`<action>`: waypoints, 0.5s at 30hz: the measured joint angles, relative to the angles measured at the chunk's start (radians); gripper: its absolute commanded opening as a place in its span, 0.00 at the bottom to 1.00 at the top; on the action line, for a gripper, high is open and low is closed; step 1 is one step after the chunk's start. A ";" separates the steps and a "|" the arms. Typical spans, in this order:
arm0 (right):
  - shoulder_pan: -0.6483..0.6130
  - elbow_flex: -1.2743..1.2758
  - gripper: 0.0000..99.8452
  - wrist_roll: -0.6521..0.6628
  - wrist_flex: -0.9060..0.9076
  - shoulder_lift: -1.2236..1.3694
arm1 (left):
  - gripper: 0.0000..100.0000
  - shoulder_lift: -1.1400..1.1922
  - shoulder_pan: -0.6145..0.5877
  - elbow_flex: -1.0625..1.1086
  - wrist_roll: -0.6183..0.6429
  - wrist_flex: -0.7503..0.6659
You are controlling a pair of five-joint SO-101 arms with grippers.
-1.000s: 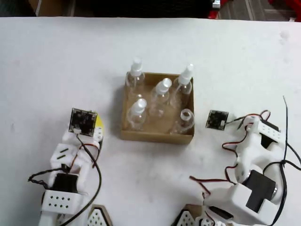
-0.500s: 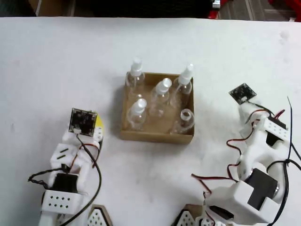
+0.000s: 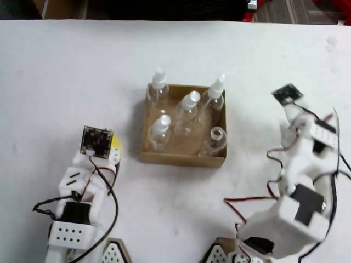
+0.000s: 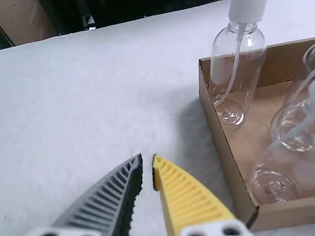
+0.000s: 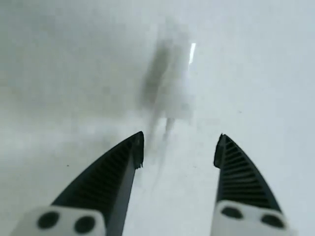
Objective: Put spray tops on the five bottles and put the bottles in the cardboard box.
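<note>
Cardboard box (image 3: 184,158) on counter (image 3: 71,71), five bottles (image 3: 189,109) upright inside; four capped with spray tops (image 3: 159,75), fifth bottle (image 3: 215,140) in corner nearest right arm open-necked; left tool (image 4: 146,169) low over counter beside box, near-closed, thin slit between tips, nothing held; right tool (image 5: 179,143) well apart from box, spread wide, empty, pointed down at blurred loose spray top (image 5: 173,93) lying on counter just beyond tips.
</note>
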 measured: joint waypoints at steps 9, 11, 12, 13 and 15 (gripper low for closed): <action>-0.063 -0.525 0.17 -0.026 0.330 0.373 | 0.04 0.000 0.000 0.000 0.000 0.000; -0.063 -0.635 0.12 -0.026 0.387 0.454 | 0.04 0.000 0.000 0.000 0.000 0.000; -0.063 -0.684 0.09 -0.026 0.408 0.494 | 0.04 0.000 0.000 0.000 0.000 0.000; -0.063 -0.730 0.05 -0.028 0.427 0.529 | 0.04 0.000 0.000 0.000 0.000 0.000; -0.061 -0.815 0.01 -0.028 0.453 0.592 | 0.04 0.000 0.000 0.000 0.000 0.000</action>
